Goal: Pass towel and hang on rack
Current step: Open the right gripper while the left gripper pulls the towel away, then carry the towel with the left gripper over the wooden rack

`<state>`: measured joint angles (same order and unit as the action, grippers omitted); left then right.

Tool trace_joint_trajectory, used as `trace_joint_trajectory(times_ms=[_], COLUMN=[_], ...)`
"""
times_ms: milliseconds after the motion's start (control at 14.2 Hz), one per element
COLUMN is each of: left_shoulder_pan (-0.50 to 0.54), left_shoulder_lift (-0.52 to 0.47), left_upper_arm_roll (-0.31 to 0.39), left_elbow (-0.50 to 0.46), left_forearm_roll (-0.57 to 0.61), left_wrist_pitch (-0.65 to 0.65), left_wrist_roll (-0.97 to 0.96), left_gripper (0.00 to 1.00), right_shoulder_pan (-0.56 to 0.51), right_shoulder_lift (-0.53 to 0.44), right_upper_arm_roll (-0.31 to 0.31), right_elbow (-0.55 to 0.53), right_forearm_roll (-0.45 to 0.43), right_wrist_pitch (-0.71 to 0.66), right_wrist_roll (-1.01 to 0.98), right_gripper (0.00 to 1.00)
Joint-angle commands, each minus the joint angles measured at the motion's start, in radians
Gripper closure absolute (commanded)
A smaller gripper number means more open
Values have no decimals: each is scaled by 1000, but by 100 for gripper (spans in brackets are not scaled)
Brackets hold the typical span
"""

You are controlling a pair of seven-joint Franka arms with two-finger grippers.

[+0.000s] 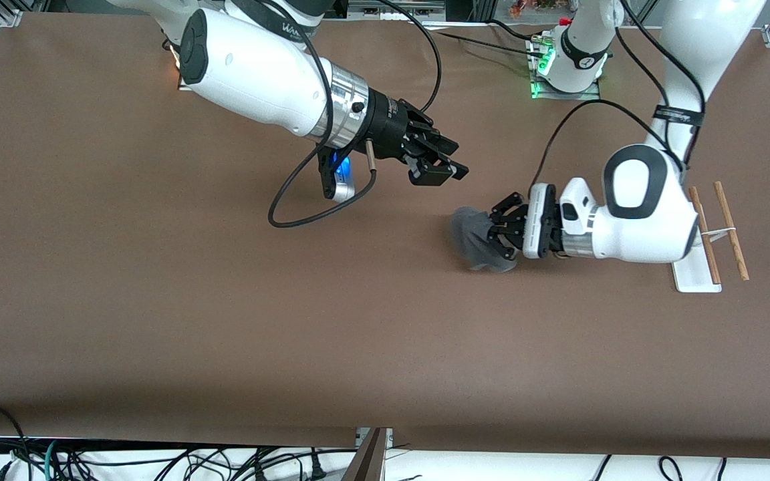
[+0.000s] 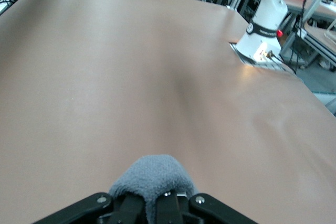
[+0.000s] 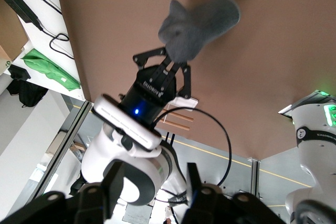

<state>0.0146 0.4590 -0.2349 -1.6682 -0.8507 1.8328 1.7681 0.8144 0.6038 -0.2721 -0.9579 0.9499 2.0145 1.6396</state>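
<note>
The front view looks down from high across the table [image 1: 158, 321], facing both arm bases. The left wrist view looks close along its gripper, over the tabletop. The right wrist view faces the left gripper [image 3: 176, 66]. All three share the towel [image 1: 472, 234].

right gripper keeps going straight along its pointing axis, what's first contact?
Probably the towel, bunched in the left gripper. The right gripper points straight at it in the right wrist view, with only air between. Relative height is unclear in the front view, so it might pass above.
</note>
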Motion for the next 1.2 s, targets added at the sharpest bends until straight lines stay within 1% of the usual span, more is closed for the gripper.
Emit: trace_joint_trajectory(times_ms=[0,70,141,281,352,633,773,844,984,1125], left_shoulder_pan=[53,77,103,166,194,261,271,281,320,396], left_shoulder_lift=[-13,-7,1,1,1,0,-2,-2,0,29], left_upper_arm_roll=[-3,-3,-3,5,6,28,32,35,46,49], left_elbow=[105,151,186,202,221,304,350,354,344,331], left_forearm_roll=[132,209,257,349,404,709,867,930,1013,1042], left_wrist_pitch=[-130,-168,-200,-260,-277,-282,-288,-300,-309,-311], left_wrist_roll=[-77,-96,-117,-157,-157,-154,-153,-153,-151,-147], left_gripper=[100,100,100,100,100,100,100,100,100,100], right_shoulder_pan=[-44,-69,-90,-141,-167,-251,-274,-285,-351,-447], right_shoulder_lift=[-5,-16,-41,-91,-114,-177,-226,-263,-329,-372], right_upper_arm_roll=[-3,-1,-1,1,1,2,2,20,101,174], right_elbow=[-10,-30,-69,-166,-204,-338,-415,-468,-562,-614], right_forearm_roll=[6,-6,-22,-42,-68,-224,-371,-466,-676,-793], right_wrist_pitch=[-8,-19,-39,-95,-135,-273,-306,-307,-304,-304], right_wrist_roll=[-9,-29,-77,-223,-300,-597,-761,-856,-1008,-1155], right_gripper=[0,0,0,0,0,0,0,0,0,0])
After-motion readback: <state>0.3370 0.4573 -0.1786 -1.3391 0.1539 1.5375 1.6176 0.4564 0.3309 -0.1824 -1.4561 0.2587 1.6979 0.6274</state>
